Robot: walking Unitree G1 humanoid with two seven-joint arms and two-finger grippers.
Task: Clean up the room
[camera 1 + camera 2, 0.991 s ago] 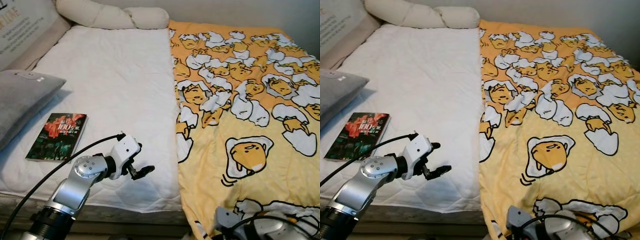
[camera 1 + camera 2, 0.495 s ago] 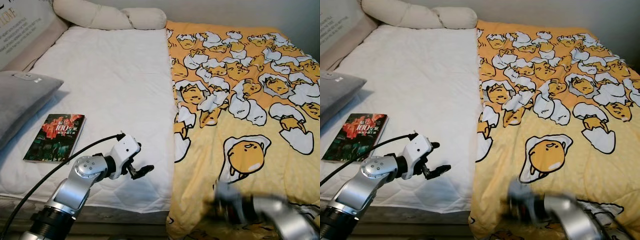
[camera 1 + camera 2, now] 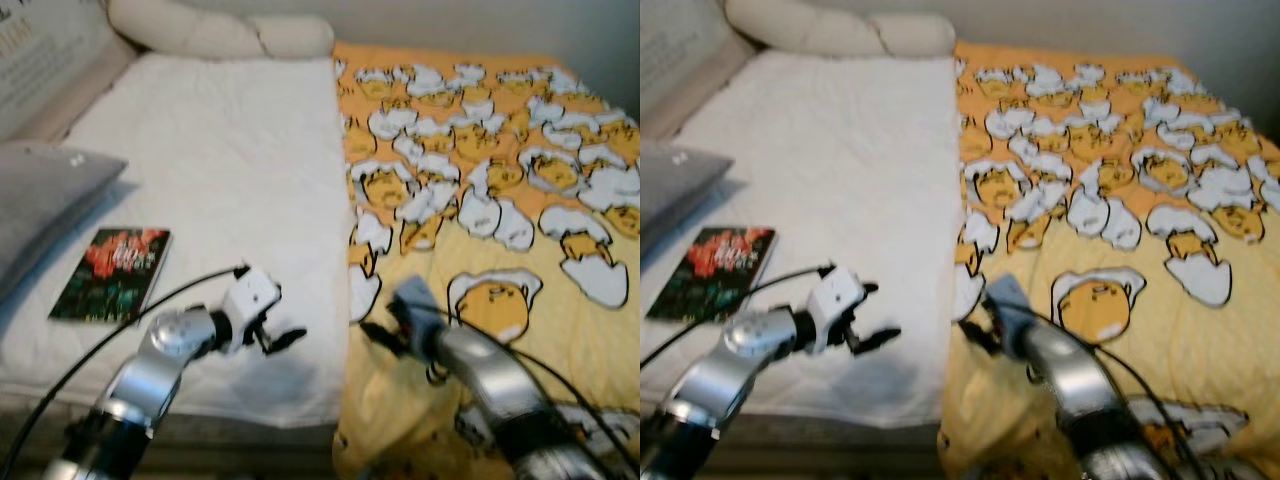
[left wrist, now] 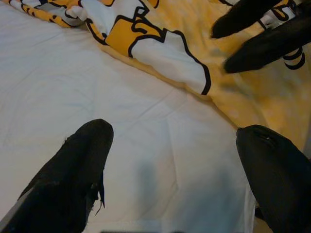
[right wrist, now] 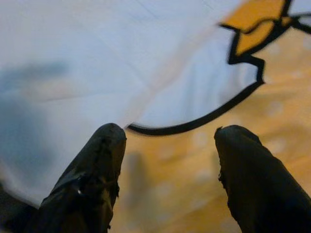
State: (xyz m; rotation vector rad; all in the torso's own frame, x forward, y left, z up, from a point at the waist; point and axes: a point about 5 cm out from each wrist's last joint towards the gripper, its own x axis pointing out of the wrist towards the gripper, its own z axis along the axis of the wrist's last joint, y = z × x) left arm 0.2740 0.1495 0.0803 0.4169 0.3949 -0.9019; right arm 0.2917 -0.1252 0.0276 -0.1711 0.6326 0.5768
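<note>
A big yellow blanket with egg cartoons (image 3: 500, 200) covers the right half of the bed. The other half shows the bare white quilted mattress cover (image 3: 220, 170). The blanket's long edge runs down the middle of the bed and hangs over the front.

The right gripper (image 3: 378, 328) is low over that edge, near the front of the bed. Its black fingers (image 5: 92, 165) are spread apart with nothing between them, and the blanket edge lies right under them. The left gripper (image 3: 285, 338) hovers over the white cover just beside the blanket edge. Its fingers (image 4: 73, 170) are wide apart too and hold nothing.

A small dark book with red on its cover (image 3: 112, 273) lies flat on the white cover, near the left side. A grey pillow (image 3: 45, 200) sits next to it, and a long cream bolster (image 3: 220, 32) lies along the far end of the bed.

I think the robot means to pinch the blanket edge. A few things could go wrong:

- The fingers could grab only a thin bit of cloth, and it could slip out when pulled.
- They could dig too deep and catch the white cover as well (then both would bunch up together).
- If the blanket gets pulled across the bed, it could cover the book or push it off the side.
- The two grippers are near each other, so they could bump.
</note>
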